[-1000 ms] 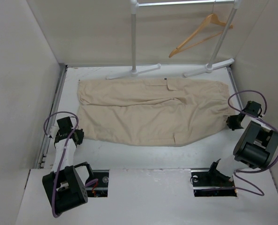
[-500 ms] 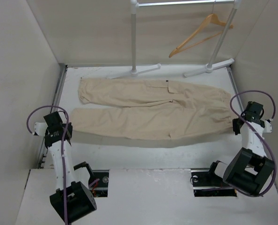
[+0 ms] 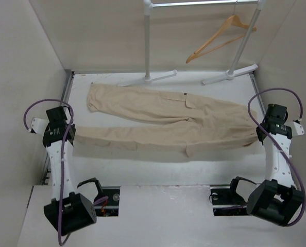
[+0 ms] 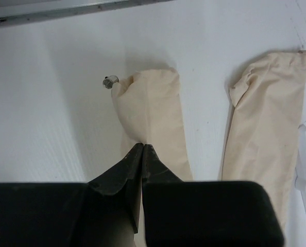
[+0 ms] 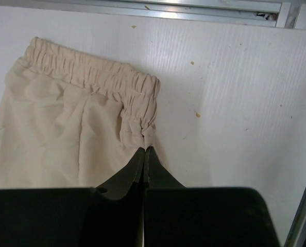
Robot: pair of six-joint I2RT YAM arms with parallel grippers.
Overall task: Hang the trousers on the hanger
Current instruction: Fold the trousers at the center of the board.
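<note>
The beige trousers [image 3: 168,121] lie across the table, legs to the left, waistband to the right. My left gripper [image 3: 70,135] is shut on the near leg's cuff [image 4: 153,110] and holds it off the table. My right gripper [image 3: 259,137] is shut on the near corner of the elastic waistband [image 5: 137,110]. The far leg [image 4: 269,118] lies flat. The tan wooden hanger [image 3: 220,35] hangs from the rack bar at the back right, away from both grippers.
The white rack's two poles [image 3: 148,38] and their feet [image 3: 230,73] stand at the back of the table. White walls close in on the left, right and back. A small metal bit [image 4: 109,81] lies by the near cuff.
Both grippers have lifted and pulled the near edge of the trousers outward to the sides. The near leg has separated from the far leg and the cloth is stretched straighter between the arms.
</note>
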